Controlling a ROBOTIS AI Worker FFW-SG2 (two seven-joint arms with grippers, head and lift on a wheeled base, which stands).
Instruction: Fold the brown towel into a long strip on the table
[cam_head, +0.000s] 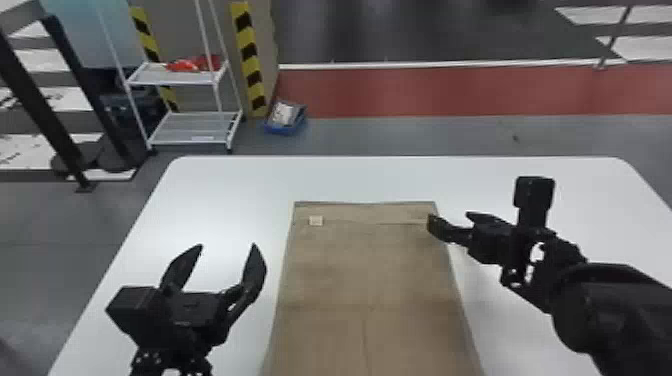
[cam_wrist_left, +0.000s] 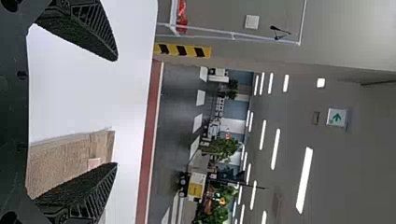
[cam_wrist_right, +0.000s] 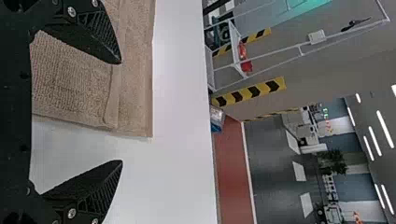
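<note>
The brown towel (cam_head: 367, 270) lies flat on the white table, its length running from the far side toward the robot, with a small pale label near its far left corner. Left of the towel, my left gripper (cam_head: 227, 245) stands open with nothing between its fingers. My right gripper (cam_head: 450, 220) is at the towel's far right part, one finger over the cloth. In the left wrist view, the left gripper (cam_wrist_left: 116, 112) is spread, the towel (cam_wrist_left: 70, 158) partly behind one finger. The right wrist view has the right gripper (cam_wrist_right: 122, 112) open beside a corner of the towel (cam_wrist_right: 70, 79).
The white table (cam_head: 240, 180) extends around the towel's far end and both sides. Beyond it on the floor stand a white wire shelf (cam_head: 195, 120) with red items and a blue bin (cam_head: 286, 119). Black metal posts rise at the far left.
</note>
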